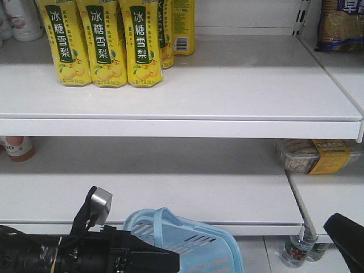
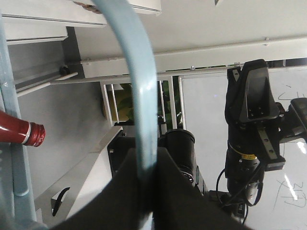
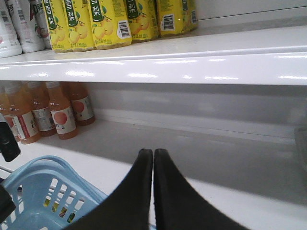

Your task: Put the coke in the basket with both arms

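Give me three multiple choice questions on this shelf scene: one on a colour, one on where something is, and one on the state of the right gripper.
1. What colour is the basket?
A) red
B) light blue
C) green

2. Where do the yellow cartons stand?
A) in the basket
B) on the floor
C) on the upper shelf

3. On the right gripper, how do the jaws stand?
A) wide open
B) clamped on a bottle
C) shut, with nothing between them

Answers:
1 B: its slotted plastic shows pale blue in the front and right wrist views.
2 C: they stand in a row on the left of that shelf.
3 C: the right wrist view shows the two tips touching, with nothing held.
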Controlling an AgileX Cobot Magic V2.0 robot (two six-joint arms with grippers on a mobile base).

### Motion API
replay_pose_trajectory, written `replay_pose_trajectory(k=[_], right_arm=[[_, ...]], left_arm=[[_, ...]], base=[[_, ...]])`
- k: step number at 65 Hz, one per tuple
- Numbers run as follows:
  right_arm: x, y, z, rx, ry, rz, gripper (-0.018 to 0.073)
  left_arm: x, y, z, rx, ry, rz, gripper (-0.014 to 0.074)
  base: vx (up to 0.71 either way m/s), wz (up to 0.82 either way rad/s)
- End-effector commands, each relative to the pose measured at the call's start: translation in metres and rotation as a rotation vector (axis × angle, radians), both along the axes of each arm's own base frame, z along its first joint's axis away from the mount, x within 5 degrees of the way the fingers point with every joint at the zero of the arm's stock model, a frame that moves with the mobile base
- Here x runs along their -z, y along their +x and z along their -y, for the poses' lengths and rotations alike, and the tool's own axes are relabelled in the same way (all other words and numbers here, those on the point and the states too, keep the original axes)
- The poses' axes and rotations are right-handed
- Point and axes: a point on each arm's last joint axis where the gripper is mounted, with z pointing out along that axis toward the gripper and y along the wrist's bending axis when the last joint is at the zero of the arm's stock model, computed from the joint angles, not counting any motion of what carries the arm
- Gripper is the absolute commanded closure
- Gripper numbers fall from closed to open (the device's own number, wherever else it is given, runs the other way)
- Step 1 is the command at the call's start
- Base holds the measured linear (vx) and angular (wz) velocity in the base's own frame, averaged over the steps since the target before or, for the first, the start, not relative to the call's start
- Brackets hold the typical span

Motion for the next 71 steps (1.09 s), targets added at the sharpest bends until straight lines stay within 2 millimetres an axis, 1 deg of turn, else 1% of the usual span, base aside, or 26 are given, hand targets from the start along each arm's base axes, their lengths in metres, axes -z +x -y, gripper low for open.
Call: replay_pose_trajectory(k=[1, 10, 16, 23, 34, 47, 57, 71], right_arm=[[-0.009, 0.002, 0.002, 0.022, -0.023, 0.037, 0.0564], [-0.009, 0.002, 0.002, 0.022, -0.023, 0.037, 0.0564], [-0.009, 0.002, 0.002, 0.022, -0.023, 0.037, 0.0564], [-0.009, 0.001, 0.001, 0.019, -0.023, 0.037, 0.0564], [-0.009, 0.001, 0.001, 0.018, -0.023, 0.037, 0.0564], [-0.009, 0.001, 0.001, 0.018, -0.023, 0.037, 0.0564], [-0.009, 0.001, 0.001, 0.018, -0.023, 0.037, 0.0564], [-0.009, 0.001, 0.001, 0.018, -0.023, 0.037, 0.0564]], left_arm=[[-0.040, -0.006, 0.004, 0.081, -0.322, 0.052, 0.0603], [-0.052, -0.009, 0.000, 0.041, -0.358, 0.149, 0.0603], [-0.061, -0.016, -0.006, 0.012, -0.374, 0.235, 0.0603], [-0.066, -0.027, -0.014, -0.040, -0.356, 0.308, 0.0603], [-0.064, -0.043, -0.027, -0.122, -0.267, 0.356, 0.0603], [-0.071, -0.061, -0.043, -0.211, -0.210, 0.461, 0.0603], [-0.081, -0.070, -0.053, -0.279, -0.176, 0.553, 0.0603], [-0.084, -0.077, -0.063, -0.355, -0.098, 0.629, 0.0603]], base=[[0.00, 0.00], [0.00, 0.00], [0.00, 0.00], [0.00, 0.00], [0.00, 0.00], [0.00, 0.00], [0.00, 0.00], [0.00, 0.00]])
